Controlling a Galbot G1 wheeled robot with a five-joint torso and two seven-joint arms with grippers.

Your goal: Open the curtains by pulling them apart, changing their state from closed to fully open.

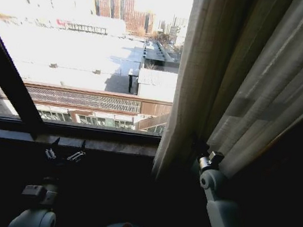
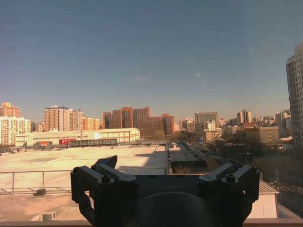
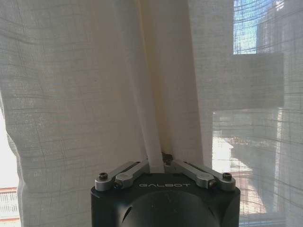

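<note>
Fingers of your right gripper (image 3: 163, 163) are pinched on a fold of the curtains (image 1: 242, 76), bunched at frame right. Left gripper (image 1: 64, 154), fingers spread, idles lower left. Window's (image 1: 87, 47) mostly uncovered, so nearly done.

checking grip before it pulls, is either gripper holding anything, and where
The right gripper pinches one vertical pleat of the sheer white-cream curtain; the left gripper holds nothing.

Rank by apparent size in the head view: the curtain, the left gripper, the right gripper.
1. The curtain, by far the largest.
2-3. The left gripper, by the window sill, and the right gripper, shut on a curtain fold, look similar; unranked.
</note>
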